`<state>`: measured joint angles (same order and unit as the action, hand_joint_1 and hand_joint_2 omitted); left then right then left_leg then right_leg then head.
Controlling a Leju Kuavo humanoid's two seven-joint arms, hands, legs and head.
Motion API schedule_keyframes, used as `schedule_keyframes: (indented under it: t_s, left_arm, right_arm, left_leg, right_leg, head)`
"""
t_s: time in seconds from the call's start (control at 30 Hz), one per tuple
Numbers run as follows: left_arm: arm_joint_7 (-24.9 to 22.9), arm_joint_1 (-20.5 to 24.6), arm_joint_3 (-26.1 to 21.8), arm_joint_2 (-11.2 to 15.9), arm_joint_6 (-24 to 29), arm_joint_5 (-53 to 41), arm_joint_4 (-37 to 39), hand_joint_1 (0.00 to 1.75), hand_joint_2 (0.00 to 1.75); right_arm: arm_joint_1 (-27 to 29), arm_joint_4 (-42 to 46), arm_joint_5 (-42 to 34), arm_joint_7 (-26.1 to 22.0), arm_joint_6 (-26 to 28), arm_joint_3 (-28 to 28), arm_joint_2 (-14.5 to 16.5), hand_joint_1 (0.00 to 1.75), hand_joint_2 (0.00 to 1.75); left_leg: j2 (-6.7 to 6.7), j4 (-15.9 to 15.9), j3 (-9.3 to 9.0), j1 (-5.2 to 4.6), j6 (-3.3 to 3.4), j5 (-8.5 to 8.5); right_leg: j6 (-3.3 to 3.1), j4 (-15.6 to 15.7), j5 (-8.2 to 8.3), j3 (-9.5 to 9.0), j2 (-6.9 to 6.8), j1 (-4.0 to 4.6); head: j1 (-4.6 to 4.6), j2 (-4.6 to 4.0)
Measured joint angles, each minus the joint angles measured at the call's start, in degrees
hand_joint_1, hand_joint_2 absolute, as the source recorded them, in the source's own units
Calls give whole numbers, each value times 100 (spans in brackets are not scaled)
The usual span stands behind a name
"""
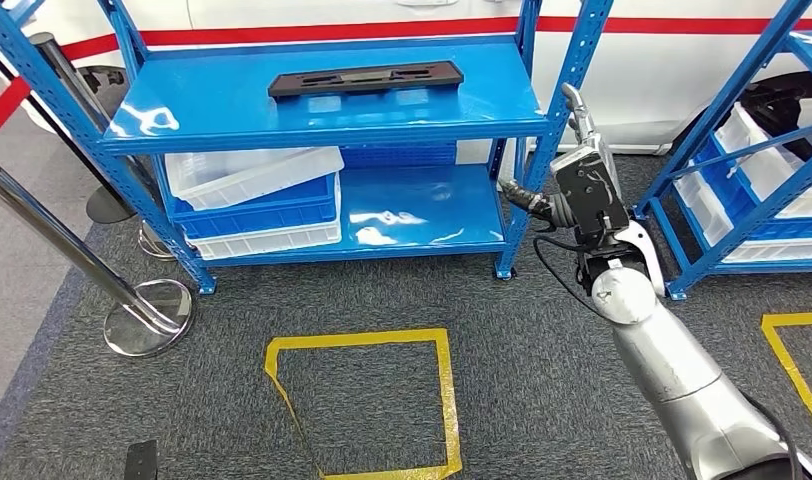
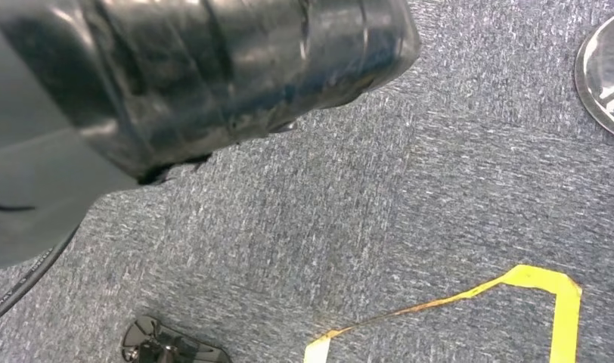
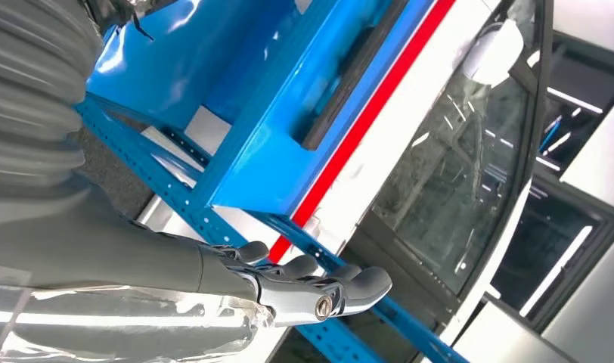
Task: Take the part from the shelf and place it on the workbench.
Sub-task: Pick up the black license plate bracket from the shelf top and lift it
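The part [image 1: 365, 79] is a long flat black bar lying across the top board of the blue shelf [image 1: 322, 118]; the right wrist view catches it as a dark strip [image 3: 355, 76]. My right hand [image 1: 587, 170] is raised beside the shelf's right front post [image 1: 540, 150], to the right of the part and apart from it. Its fingers [image 3: 304, 283] stretch out and hold nothing. A blurred grey piece of my left hand [image 2: 32, 212] hangs over the grey carpet, its fingers hidden.
White and blue bins [image 1: 252, 200] are stacked on the lower shelf's left half. Chrome stanchions [image 1: 147, 315] stand at the left. A yellow tape square [image 1: 367, 400] marks the carpet in front. A second blue rack [image 1: 752, 180] with bins stands at the right.
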<state>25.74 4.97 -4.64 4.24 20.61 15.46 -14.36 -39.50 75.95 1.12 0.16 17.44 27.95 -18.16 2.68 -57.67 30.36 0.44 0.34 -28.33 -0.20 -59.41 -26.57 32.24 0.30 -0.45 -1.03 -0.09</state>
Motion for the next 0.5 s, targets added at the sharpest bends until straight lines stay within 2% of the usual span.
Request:
schedule_keyframes:
  t_s: [0.23,0.5]
  left_arm:
    - [20,7,104,-1,2,-87,0,0,0]
    - [-12,2,257,-1,-7,-202,1,0,0]
  right_arm:
    - [-811,230,559,63,-407,555,407,0,175]
    - [-1527,321,1615,144,-813,1301,925,0,175]
  left_leg:
    - [0,-1,18,2,-3,9]
    - [5,-2,28,6,-7,14]
  right_leg:
    - [1,-1,10,21,2,2]
    - [-1,-2,11,25,-4,6]
  head:
    - [0,1]
    - [2,1]
